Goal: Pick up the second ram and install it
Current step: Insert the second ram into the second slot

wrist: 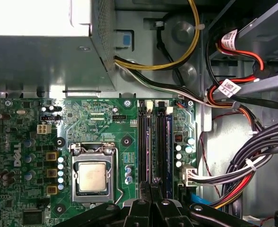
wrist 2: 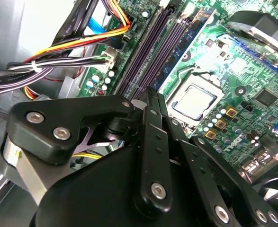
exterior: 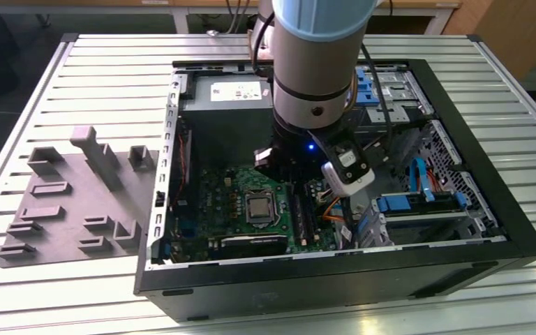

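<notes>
My gripper (wrist 2: 154, 101) is down inside the open computer case (exterior: 491, 237), its two black fingers pressed together with their tips just over the row of long dark memory slots (wrist 2: 146, 52) beside the processor socket (wrist 2: 195, 101). In the first wrist view the gripper (wrist: 151, 185) meets the near end of those slots (wrist: 155, 137). I see no gap and no stick between the fingers. Dark strips fill the slots, and I cannot tell whether one of them is the second ram. In the exterior view the gripper (exterior: 287, 178) sits low over the green motherboard (exterior: 240, 209).
A grey plastic tray with raised blocks (exterior: 72, 202) lies on the slatted table at the exterior view's left. Bundled cables (wrist: 243, 161) run close beside the slots. The power supply (exterior: 231, 105) and blue drive bays (exterior: 407, 206) crowd the case around the arm.
</notes>
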### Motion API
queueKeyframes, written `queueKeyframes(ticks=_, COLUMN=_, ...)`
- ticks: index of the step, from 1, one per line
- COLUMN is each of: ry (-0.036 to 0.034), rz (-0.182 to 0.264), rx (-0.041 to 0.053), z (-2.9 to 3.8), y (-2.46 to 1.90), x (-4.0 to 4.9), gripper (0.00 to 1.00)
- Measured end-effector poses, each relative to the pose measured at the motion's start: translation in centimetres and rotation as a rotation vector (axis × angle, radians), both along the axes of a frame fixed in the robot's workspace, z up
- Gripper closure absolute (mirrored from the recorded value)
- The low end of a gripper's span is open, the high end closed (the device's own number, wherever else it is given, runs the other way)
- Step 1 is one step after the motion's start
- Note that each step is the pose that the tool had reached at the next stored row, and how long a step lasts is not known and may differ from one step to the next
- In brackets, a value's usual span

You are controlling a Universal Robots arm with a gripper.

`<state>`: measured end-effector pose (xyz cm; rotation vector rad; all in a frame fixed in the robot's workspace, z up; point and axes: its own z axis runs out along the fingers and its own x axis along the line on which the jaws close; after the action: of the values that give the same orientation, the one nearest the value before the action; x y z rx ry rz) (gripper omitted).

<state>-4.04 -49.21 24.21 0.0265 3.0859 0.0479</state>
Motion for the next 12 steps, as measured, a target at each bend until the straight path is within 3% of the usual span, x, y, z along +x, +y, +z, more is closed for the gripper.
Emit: queueKeyframes(ticks=12, ry=0.0000, rz=0.000, rx=0.0002, z=-0.08, y=0.34, x=0.00, gripper=0.89)
